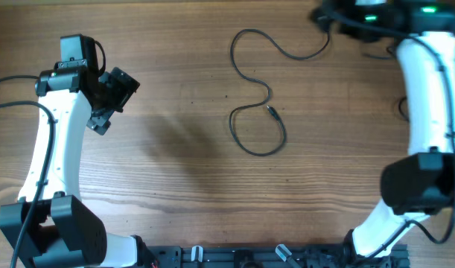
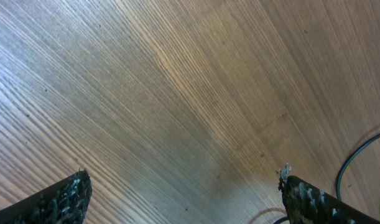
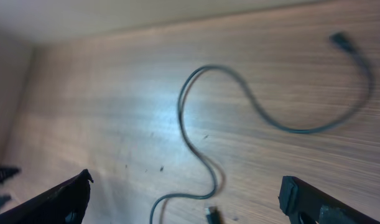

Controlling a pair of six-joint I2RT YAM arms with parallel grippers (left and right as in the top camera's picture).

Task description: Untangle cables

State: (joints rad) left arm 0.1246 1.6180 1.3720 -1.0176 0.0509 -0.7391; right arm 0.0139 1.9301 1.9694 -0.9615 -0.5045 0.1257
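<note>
One thin black cable [image 1: 249, 74] lies on the wooden table in an open S-curve. It ends in a loose loop with a small plug [image 1: 272, 112] inside it. Its other end [image 1: 328, 36] lies at the far right, next to my right gripper [image 1: 321, 16]. The right wrist view shows the cable [image 3: 183, 112] blurred, with one plug [image 3: 339, 39] at top right and one [image 3: 209, 214] at the bottom; the right gripper [image 3: 186, 186] is open and empty above it. My left gripper [image 1: 112, 97] is open and empty at the far left, well apart from the cable; its wrist view [image 2: 183, 183] shows only a cable arc [image 2: 350, 163] at the right edge.
A further bit of thin black cord [image 1: 401, 109] shows at the right edge, mostly hidden behind the right arm [image 1: 428, 89]. The left arm [image 1: 56, 134] stands at the left. A black rail [image 1: 287, 257] runs along the front edge.
</note>
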